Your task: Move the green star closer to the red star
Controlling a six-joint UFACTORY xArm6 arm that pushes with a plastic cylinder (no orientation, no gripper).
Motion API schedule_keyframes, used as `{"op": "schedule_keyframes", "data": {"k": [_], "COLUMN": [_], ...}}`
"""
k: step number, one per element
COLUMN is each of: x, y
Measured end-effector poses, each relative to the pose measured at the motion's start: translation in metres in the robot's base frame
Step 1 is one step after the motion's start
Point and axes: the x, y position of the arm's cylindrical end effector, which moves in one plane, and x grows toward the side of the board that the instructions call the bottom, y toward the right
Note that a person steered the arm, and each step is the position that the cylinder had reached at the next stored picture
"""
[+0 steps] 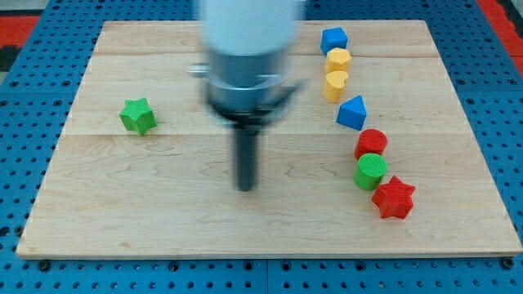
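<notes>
Tip (246, 187) mid-board, blurred, touching nothing, no fingers to judge; green star (137, 115) at ten o'clock, red star (394, 198) at three, well apart.

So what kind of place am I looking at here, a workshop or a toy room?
Most likely a robotics lab test bench. A pale wooden board sits on a blue perforated table, small coloured blocks such as the green star and red star lie on it, and my tip hangs between them.
</notes>
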Motion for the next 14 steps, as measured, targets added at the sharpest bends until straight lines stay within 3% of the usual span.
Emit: {"op": "schedule_keyframes", "data": {"k": [1, 2, 3, 5, 6, 7, 8, 10, 12, 13, 14], "x": [-0.030, -0.090, -0.125, -0.120, -0.104, -0.038, -0.013, -0.069, -0.098, -0.096, -0.060], "y": [-0.154, -0.157, -0.120, -0.033, -0.003, 0.025, 0.078, 0.024, 0.093, 0.126, 0.132]}}
